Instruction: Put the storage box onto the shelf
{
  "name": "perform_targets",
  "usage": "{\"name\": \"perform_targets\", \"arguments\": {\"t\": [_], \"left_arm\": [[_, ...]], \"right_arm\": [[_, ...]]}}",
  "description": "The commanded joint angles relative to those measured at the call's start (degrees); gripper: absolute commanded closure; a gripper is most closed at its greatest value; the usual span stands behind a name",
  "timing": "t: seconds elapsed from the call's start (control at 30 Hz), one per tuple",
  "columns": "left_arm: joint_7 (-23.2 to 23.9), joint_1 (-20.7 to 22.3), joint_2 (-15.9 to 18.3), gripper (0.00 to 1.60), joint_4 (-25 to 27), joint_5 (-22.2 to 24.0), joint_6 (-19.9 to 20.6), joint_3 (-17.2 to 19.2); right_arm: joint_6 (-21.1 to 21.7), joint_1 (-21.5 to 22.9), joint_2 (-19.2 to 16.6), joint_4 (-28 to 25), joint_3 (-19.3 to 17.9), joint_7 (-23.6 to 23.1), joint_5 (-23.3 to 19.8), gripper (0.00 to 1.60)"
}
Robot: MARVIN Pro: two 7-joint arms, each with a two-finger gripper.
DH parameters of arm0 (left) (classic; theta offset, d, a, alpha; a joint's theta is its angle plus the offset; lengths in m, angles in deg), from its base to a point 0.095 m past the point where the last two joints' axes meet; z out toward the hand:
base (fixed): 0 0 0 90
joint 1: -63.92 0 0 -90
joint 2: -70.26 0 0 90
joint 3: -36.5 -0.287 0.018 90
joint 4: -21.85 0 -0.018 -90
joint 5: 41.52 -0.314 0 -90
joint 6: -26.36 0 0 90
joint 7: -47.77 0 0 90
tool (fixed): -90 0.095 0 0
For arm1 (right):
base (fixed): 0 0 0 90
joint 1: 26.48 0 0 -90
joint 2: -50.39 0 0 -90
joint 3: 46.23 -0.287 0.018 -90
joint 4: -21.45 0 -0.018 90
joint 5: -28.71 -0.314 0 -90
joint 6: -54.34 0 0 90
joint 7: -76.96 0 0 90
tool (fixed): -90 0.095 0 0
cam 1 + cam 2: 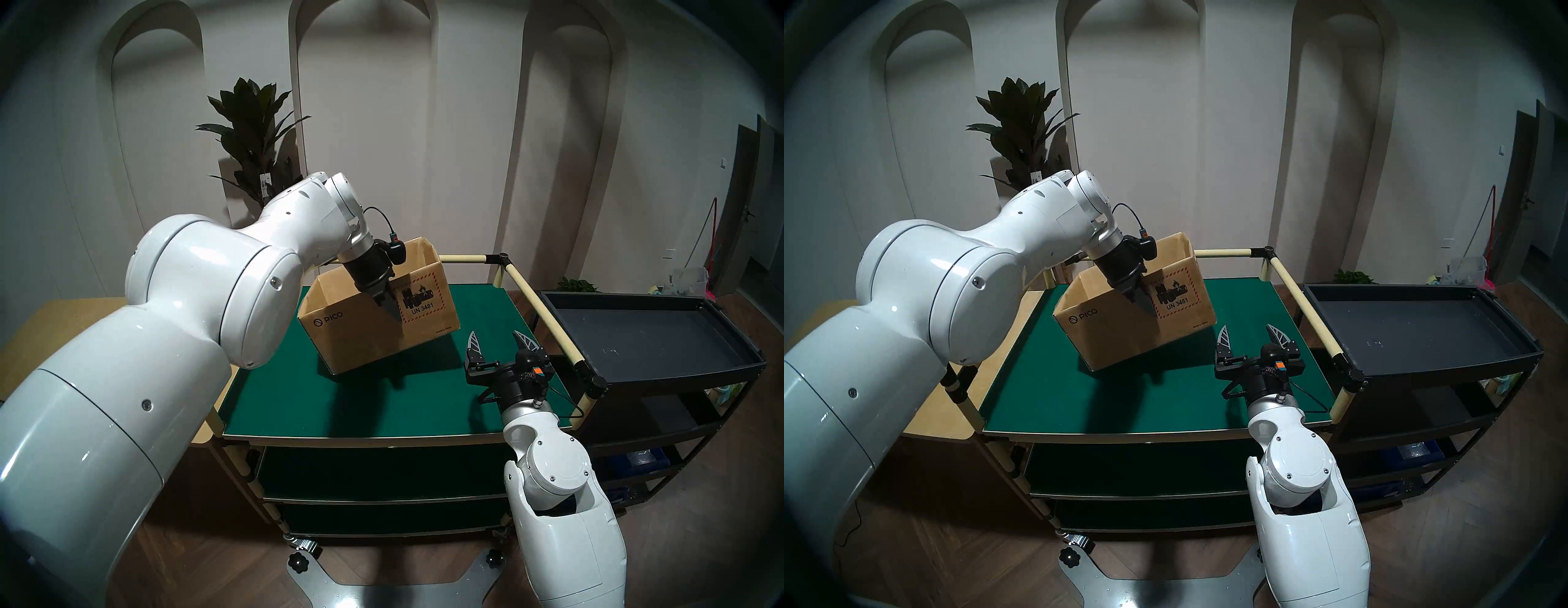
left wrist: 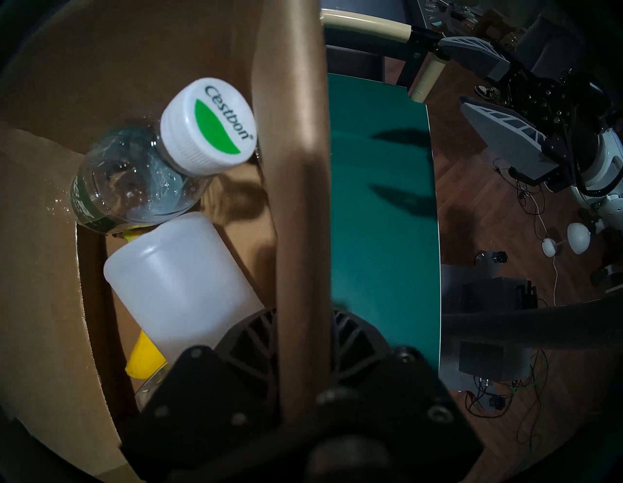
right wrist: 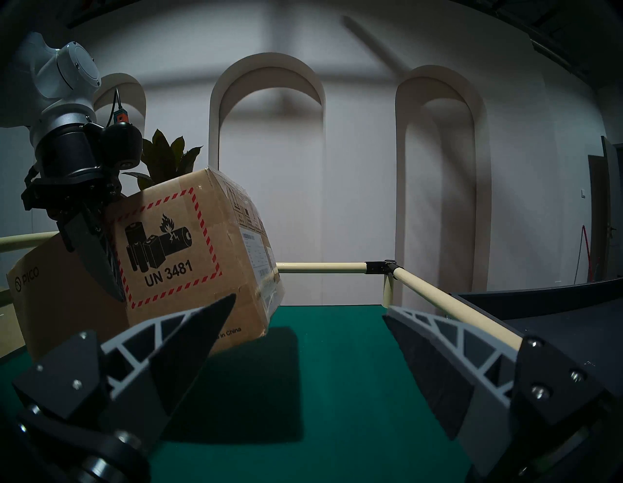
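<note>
Open brown PICO storage box (image 1: 365, 339) tilted, UN 3481 label

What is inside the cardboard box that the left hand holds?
Inside the storage box: a clear water bottle with a white "Cestbon" cap, a translucent white plastic bottle, something yellow beneath. The left hand covers the rest.

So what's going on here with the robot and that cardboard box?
The robot's left hand is clamped on the side wall of an open cardboard box, holding it tilted over the green top board of the shelf cart. One bottom edge looks close to or on the board; the other end is raised. Inside the box are a water bottle and a white plastic jug. The right hand hovers open nearby, holding nothing.
</note>
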Motion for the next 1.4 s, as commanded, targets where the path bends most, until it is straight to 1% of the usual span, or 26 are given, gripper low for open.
{"name": "perform_targets", "arguments": {"t": [0.0,0.47,0.7,1.1,1.37], "left_arm": [[0.3,-0.8,-0.3,1.6,1.0,0.8,0.4,0.2],[0.3,-4.6,-0.9,1.6,1.0,0.7,1.7,-0.4],[0.3,-7.6,-2.7,1.6,1.4,0.9,2.0,-0.9],[0.3,-9.0,-5.1,1.6,1.6,0.8,2.2,-2.7],[0.3,-9.2,-5.6,1.6,1.6,0.9,2.2,-4.0]], "right_arm": [[-0.4,0.3,0.1,-1.4,-0.1,0.1,0.0,0.0],[-0.4,0.3,0.1,-1.5,-0.1,0.1,0.0,0.0],[-0.4,0.3,0.1,-1.5,-0.1,0.1,0.0,0.0],[-0.4,0.3,0.1,-1.5,-0.1,0.1,0.0,0.0],[-0.4,0.3,0.1,-1.5,-0.1,0.1,0.0,0.0]]}}
